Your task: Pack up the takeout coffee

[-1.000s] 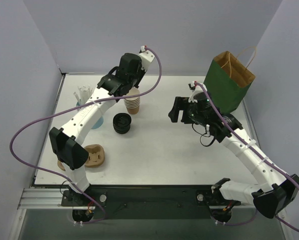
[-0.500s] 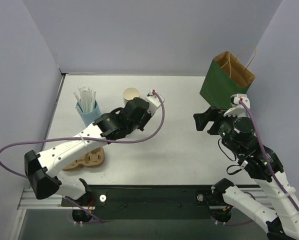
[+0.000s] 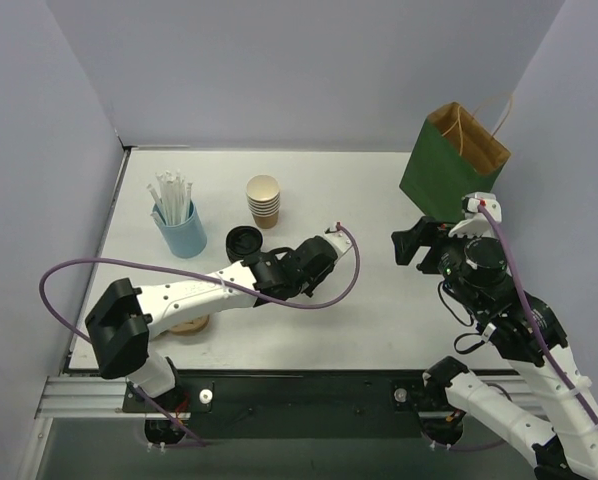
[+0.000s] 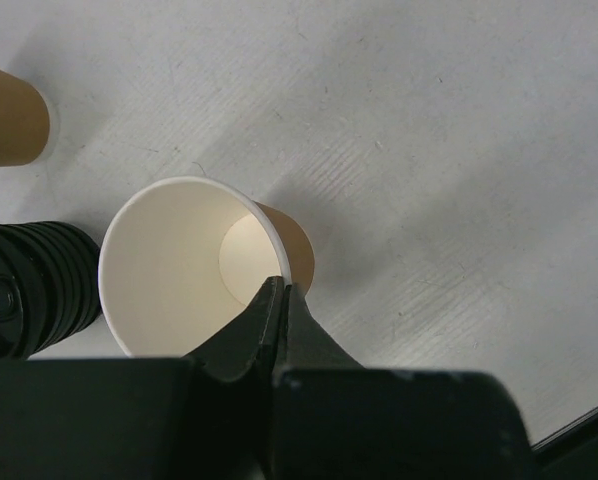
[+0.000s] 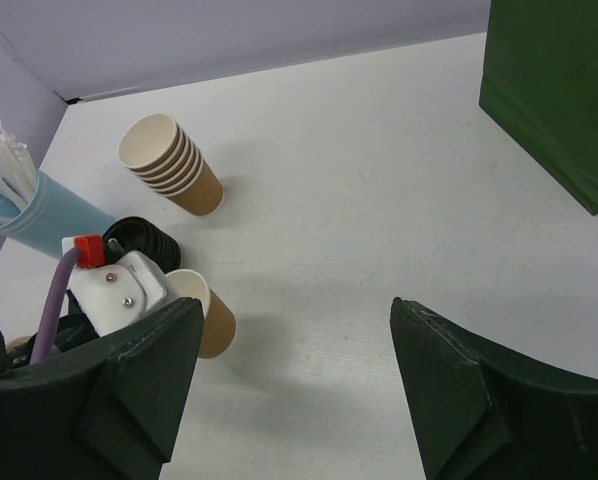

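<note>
My left gripper [image 4: 279,287] is shut on the rim of a single lidless kraft paper cup [image 4: 174,262], one finger inside the wall and one outside. The same cup [image 5: 215,320] shows in the right wrist view, upright and low over the table just right of the stack of black lids [image 5: 144,240]. In the top view the left gripper [image 3: 314,263] covers this cup. No takeout coffee with a lid on it is in view. My right gripper [image 5: 297,385] hangs open and empty over bare table, near the green paper bag [image 3: 449,165].
A stack of lidless tan cups [image 3: 264,200] stands at the back centre, with the black lids [image 3: 244,241] in front of it. A blue holder with straws [image 3: 178,226] is at the left. A brown cup carrier [image 3: 190,324] lies under the left arm.
The left arm has swung from the cup stack toward the table's middle, carrying one cup. The right arm drew back toward the bag a second ago and has stayed there since.
</note>
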{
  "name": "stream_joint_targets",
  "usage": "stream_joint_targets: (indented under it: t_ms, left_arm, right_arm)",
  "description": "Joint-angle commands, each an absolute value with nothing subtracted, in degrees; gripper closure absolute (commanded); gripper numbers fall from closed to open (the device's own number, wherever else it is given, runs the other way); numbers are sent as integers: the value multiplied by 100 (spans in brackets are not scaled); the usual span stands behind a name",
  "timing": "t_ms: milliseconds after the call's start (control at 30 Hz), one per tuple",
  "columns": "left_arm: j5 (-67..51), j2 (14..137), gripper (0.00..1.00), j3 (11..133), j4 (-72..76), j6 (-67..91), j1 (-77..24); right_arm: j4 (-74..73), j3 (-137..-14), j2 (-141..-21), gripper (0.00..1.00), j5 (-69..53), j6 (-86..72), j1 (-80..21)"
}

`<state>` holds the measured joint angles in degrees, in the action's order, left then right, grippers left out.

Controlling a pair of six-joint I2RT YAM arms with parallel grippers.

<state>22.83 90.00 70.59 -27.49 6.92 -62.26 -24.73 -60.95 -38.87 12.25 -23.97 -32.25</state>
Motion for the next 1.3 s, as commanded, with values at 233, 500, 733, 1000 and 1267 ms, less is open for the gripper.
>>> stream_joint_targets:
  t_ms: [233,500,733,1000,1267]
  left_arm:
    - [2057,9185,91,6943,-2171,1099,-6249]
    - [2346,9018,62,7505,-2724,862,-6214]
    - [2338,8710,51,7840,-3322,712,-5345]
    - [1513,8780,45,7813,-3393,326,-4070]
    - [1029,9316,44,7919,-3481,123,-3551]
  right_arm:
    - [-2426,-6091,-3683,23,1336,-2426,-3208]
    - [-2435,-6117,-3647,23,1266,-2426,-3208]
    - [-2435,-6065,-3656,23,1143,-2443,-3208]
    - [-2417,-6038,-3770,23,941,-2452,-3208]
    - [-2408,-6091,-3911,23,835,-2408,-3208]
